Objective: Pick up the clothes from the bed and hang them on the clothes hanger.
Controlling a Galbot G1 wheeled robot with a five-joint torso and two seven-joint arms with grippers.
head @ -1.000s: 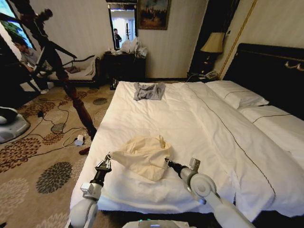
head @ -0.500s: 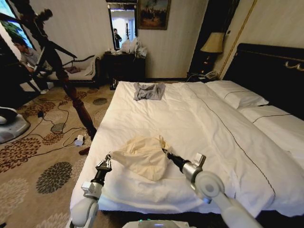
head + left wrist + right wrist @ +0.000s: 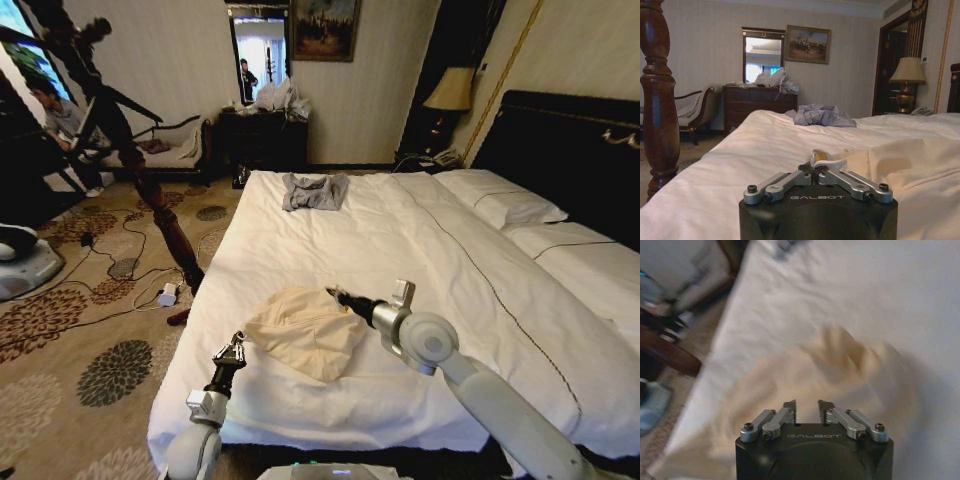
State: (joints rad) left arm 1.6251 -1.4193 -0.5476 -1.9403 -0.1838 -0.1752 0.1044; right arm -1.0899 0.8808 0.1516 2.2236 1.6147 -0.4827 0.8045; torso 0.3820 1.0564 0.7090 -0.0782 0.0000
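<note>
Cream shirt lies bunched on the near left part of the white bed. Left tool at the shirt's near left edge, clenched on a pinch of its fabric. Right tool above the shirt's far right edge, released, nothing between its fingers. Grey garment lies at the far end.

bed | cream shirt near foot | grey garment far end
</note>
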